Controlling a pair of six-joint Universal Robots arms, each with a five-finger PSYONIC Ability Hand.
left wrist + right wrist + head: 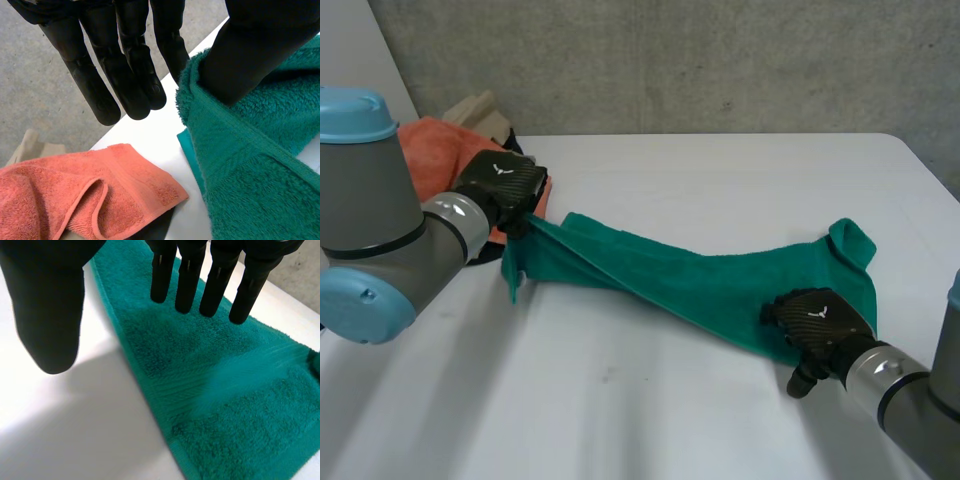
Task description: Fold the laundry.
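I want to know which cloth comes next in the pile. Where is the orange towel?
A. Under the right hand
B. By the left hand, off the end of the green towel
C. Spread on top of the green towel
B: the orange towel lies on the table just beyond the left hand, while the right hand is at the other end of the green towel.
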